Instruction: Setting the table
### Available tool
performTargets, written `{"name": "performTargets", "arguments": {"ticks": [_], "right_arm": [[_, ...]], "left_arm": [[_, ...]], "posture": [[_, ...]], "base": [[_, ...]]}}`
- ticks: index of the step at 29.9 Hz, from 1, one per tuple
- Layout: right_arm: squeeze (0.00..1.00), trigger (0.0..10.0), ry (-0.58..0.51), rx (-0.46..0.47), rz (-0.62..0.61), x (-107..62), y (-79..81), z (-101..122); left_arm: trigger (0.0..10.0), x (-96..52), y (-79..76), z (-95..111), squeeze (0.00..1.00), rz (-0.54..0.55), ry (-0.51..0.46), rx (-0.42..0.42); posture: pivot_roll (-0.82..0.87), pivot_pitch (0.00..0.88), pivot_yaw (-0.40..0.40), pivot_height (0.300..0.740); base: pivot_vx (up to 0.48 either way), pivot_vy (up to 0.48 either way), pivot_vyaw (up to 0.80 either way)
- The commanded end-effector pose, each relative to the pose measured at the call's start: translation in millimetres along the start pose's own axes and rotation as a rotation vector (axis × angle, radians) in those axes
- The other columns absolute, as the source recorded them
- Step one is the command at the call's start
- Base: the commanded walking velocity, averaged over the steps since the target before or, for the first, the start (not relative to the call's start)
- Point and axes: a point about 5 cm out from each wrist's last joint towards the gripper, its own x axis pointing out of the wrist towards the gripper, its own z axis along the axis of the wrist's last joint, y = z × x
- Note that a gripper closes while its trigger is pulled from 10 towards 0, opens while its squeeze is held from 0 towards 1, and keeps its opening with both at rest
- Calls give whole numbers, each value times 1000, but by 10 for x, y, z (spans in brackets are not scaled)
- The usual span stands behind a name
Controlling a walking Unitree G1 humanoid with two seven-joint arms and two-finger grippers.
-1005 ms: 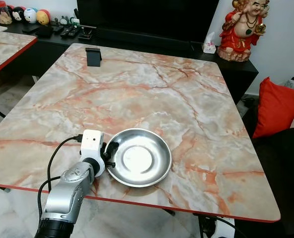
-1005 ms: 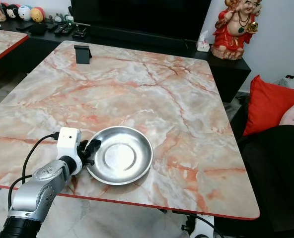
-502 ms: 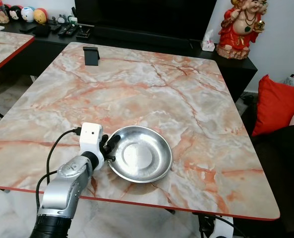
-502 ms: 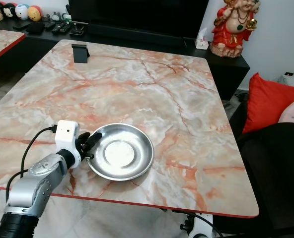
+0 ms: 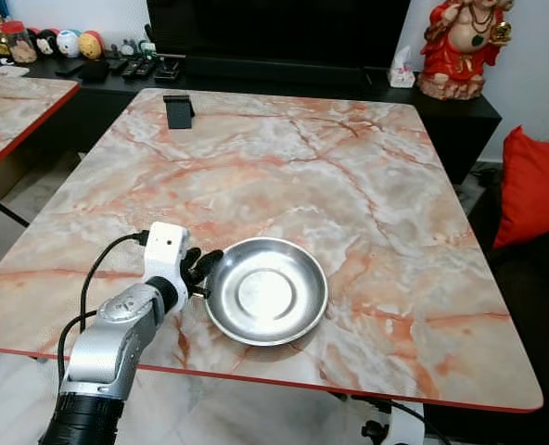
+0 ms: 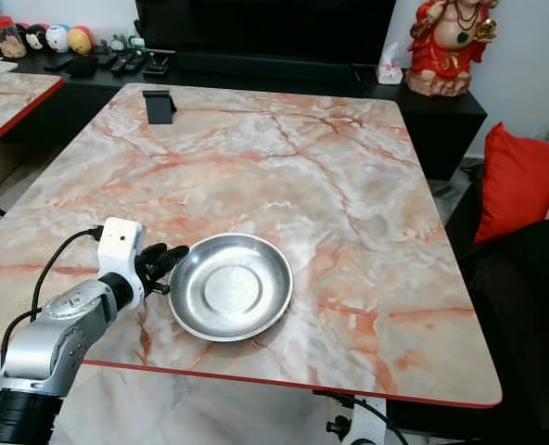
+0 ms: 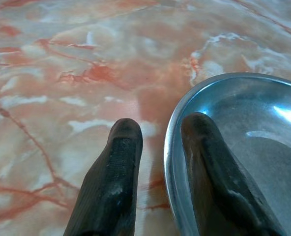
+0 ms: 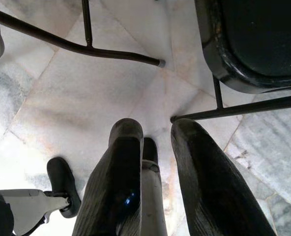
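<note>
- i see a round shiny steel plate, shallow, empty, lying flat and upright.
- it sits near the marble table's front edge, left of centre.

The room is evenly and brightly lit, and the head views are sharp. The steel plate shows a soft white glare in its middle. In the left wrist view a bright streak lies on the plate, and the fingers close to the lens are slightly out of focus.
</note>
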Motion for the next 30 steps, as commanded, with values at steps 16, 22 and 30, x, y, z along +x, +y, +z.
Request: {"name": "performTargets", "arguments": {"ticks": [16, 22, 30], "right_arm": [[0, 10000, -7, 4, -6, -1, -62, 28], [0, 10000, -11, 6, -10, -2, -79, 34], [0, 10000, -14, 9, -16, -3, -82, 32]], "left_arm": [[10000, -204, 28, 295, 0, 82, -269, -64], [10000, -207, 55, 111, 0, 193, -298, 8], [10000, -145, -11, 105, 0, 175, -356, -39]], "posture": [[143, 11, -63, 727], [119, 0, -60, 727], [113, 0, -55, 727]], "base": [[0, 0, 0], [0, 0, 0], [-255, 0, 0]]}}
